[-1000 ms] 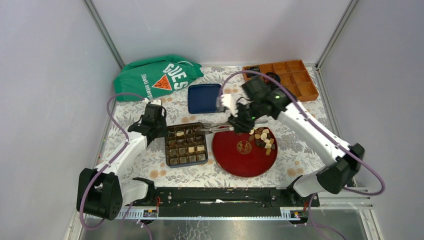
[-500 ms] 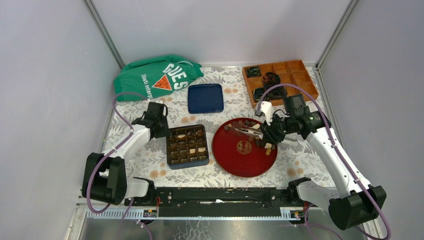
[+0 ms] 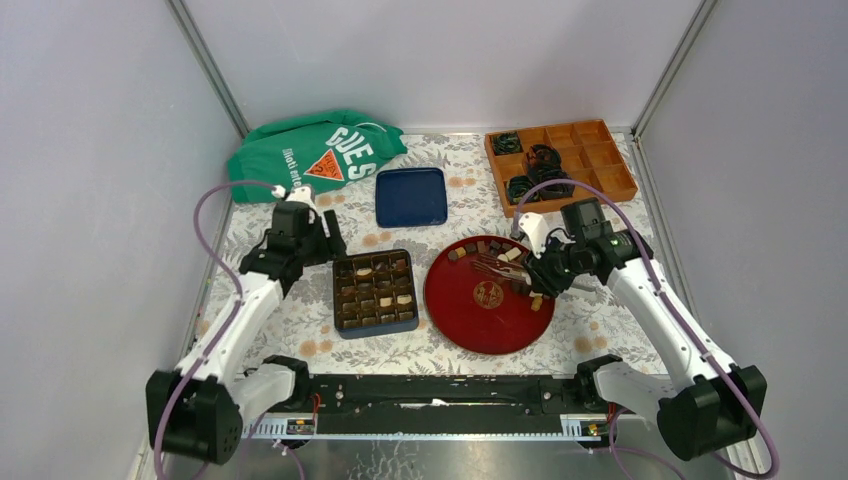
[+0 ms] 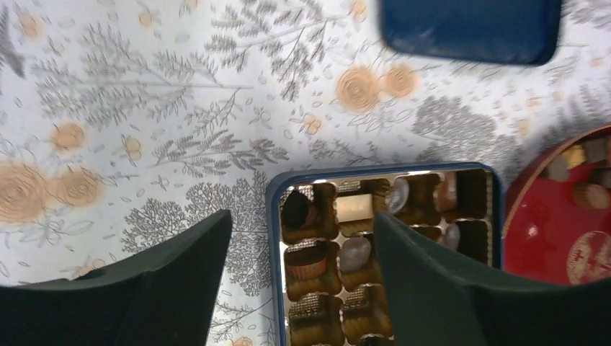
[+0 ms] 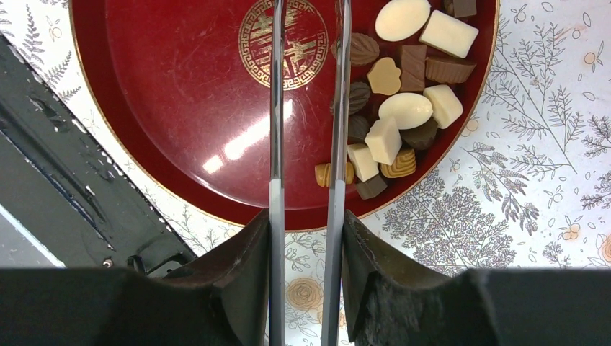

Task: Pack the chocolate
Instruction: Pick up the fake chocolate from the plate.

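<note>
**Packing under way on the floral-clothed desk (image 3: 600, 312).** The right gripper (image 5: 304, 220) has its jaws clamped on the handle end of slim metal tongs (image 5: 274, 108). The two blades reach out over the red plate (image 5: 180, 108). They are narrowly parted, with nothing between them in the stretch the wrist camera shows, and their tips run out of that picture.

The tongs are probably in use because the chocolate (image 5: 406, 109) is too small, and too easily marked, for the jaws themselves. Most of the loose pieces, cream, mid brown and dark, lie heaped toward the plate's right rim, just beside one blade. A few more are strung along the far rim.

Just left of the plate sits the blue-rimmed box (image 4: 389, 169), with pieces already in a good many of its gold compartments. The left gripper (image 4: 301, 231) hangs over the box's far-left corner with its jaws wide and nothing in them. From there it may be about to steady the box, or it may simply be keeping out of the tongs' path; the pictures do not settle which.

A blue tray (image 3: 410, 196), likely the box's lid, lies farther back, well apart from the work.

The job looks partway done. The next pick calls for closing the blades round one piece in a crowded heap. Neighbouring pieces may get nudged, and a smooth, rounded piece could slip free.
</note>
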Tool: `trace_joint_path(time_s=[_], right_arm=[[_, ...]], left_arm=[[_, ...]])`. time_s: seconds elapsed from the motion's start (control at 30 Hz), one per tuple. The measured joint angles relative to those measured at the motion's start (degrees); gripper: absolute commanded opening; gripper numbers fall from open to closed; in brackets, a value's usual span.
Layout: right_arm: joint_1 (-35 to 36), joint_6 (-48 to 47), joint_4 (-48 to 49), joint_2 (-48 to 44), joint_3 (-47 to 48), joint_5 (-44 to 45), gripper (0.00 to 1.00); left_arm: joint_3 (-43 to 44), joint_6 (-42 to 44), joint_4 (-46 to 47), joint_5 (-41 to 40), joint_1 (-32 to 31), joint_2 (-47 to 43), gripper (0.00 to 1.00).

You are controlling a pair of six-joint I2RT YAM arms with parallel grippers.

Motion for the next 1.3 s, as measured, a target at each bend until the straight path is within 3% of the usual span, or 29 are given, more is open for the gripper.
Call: trace_joint_path(time_s=[0.07,0.23,0.37,0.73,1.3], right_arm=[[0.0,0.26,0.66,0.72,-0.07,0.39,0.42],[0.0,1.05,1.9,2.34,-0.09,1.6,0.42],[0.0,1.42,2.6,3.43,-0.09,1.81,0.42],[0.0,1.9,3.91,6.8,-0.17,2.86,0.42],[0.0,2.49,4.79,12.07,-0.13,2.95,0.44]], left_arm=[[-0.02,0.98,0.39,0.42,0.0,-4.81,0.98],[-3.19,3.06,5.2,2.01,0.0,-20.37,0.99],[-5.68,3.67,7.61,3.19,0.0,-27.74,0.99],[-5.95,3.98,8.17,3.54,0.0,-22.86,0.99],[-5.95,3.96,8.17,4.59,0.0,-22.45,0.99]])
